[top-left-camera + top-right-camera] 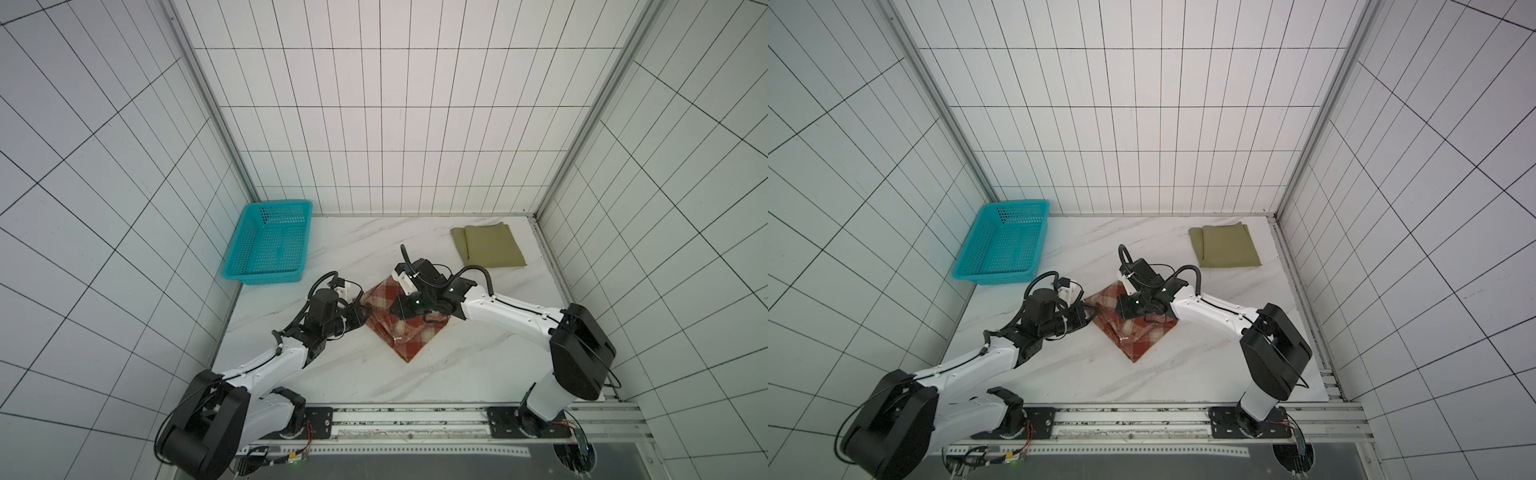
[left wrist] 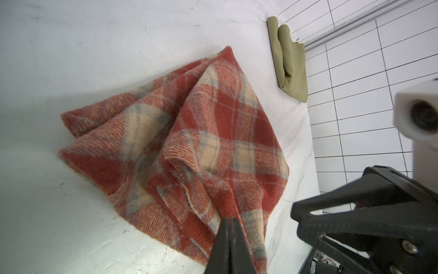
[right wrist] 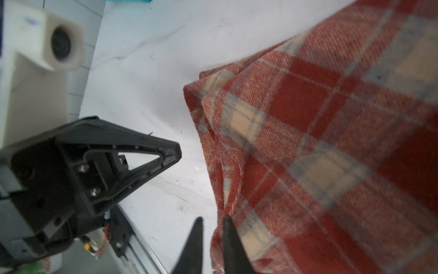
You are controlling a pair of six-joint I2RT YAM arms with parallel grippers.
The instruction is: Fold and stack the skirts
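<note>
The left pincer is shut but empty above the plaid skirt, which lies rumpled at the middle of the surface. The right pincer is slightly open and empty nearby, so neither looks to have hold of the skirt. The folded olive skirt lies far right; in both top views the right pincer is in view.

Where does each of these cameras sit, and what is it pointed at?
Top view: high above the arms' bases, looking down on table, basket, plaid skirt, olive skirt; left arm, right arm show.
Top view: alongside, same direction, same table.
Left wrist: behind the left claw, facing both skirts.
Right wrist: behind the right claw, facing the plaid skirt.
Shared: wrist views show the plaid skirt and the opposite claw.
</note>
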